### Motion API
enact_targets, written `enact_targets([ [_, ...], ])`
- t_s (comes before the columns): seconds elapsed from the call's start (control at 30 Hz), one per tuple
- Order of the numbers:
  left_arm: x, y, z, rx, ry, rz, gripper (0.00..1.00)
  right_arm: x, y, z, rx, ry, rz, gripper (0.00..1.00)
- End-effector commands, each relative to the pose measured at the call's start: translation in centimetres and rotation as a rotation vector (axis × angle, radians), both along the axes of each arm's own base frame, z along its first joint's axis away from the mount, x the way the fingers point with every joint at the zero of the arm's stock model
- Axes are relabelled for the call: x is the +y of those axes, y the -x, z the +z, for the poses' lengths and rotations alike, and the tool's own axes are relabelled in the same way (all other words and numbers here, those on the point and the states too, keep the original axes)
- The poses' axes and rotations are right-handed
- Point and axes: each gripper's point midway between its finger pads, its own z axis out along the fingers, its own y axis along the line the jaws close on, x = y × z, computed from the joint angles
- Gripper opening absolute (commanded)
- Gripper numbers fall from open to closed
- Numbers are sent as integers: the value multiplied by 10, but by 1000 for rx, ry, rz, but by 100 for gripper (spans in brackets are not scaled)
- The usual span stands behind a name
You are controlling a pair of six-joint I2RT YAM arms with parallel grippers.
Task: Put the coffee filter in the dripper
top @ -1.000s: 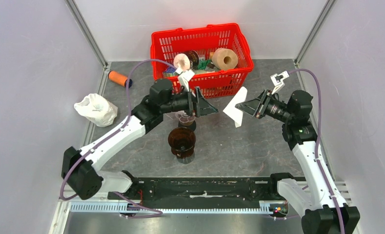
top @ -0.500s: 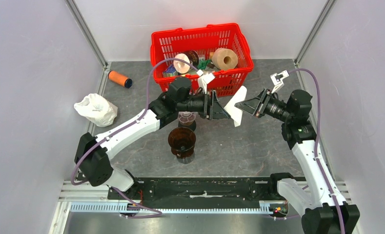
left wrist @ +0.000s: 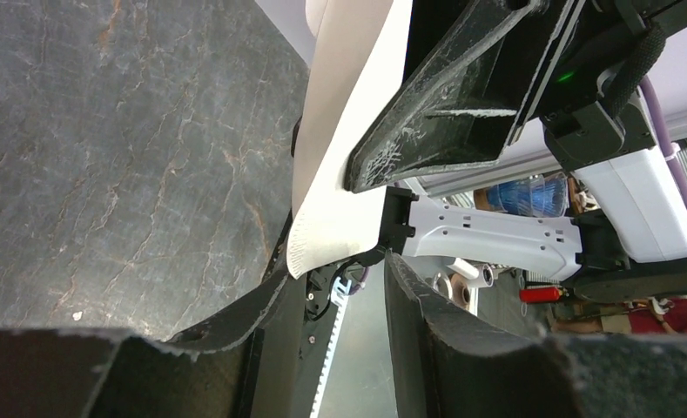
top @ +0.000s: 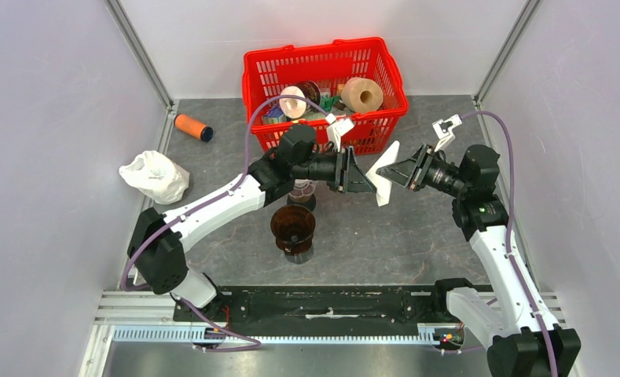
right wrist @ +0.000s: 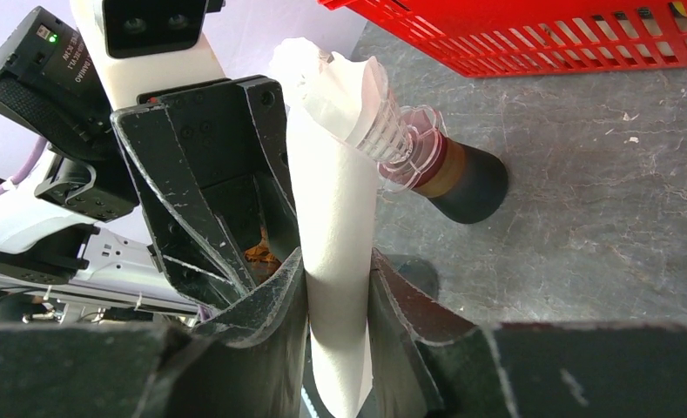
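My right gripper (top: 387,170) is shut on a white paper coffee filter (top: 383,193) and holds it up in the air right of centre; the filter is pinched between its fingers in the right wrist view (right wrist: 331,200). My left gripper (top: 367,181) is open, with its tips right at the filter's edge (left wrist: 348,148) and not closed on it. A dark brown cone dripper (top: 293,227) stands on the table below the left arm. A clear ribbed cone on a dark base (right wrist: 431,170) stands just behind it.
A red basket (top: 322,49) with tape rolls and other items stands at the back centre. An orange cylinder (top: 192,126) and a white plastic bag (top: 155,175) lie at the left. Walls enclose the table on both sides.
My left arm has swung right and forward until its open jaws reach the filter. My right gripper has kept the filter in nearly the same place.
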Motion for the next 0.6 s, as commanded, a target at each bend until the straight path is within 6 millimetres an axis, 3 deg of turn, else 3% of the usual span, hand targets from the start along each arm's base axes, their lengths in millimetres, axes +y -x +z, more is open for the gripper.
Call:
enact_targets([
  [0.0, -8, 2, 31, -22, 89, -35, 45, 2, 0, 6, -42, 14, 4, 36],
  [0.57, -1, -6, 12, -45, -24, 9, 45, 2, 12, 15, -56, 43, 36, 36],
])
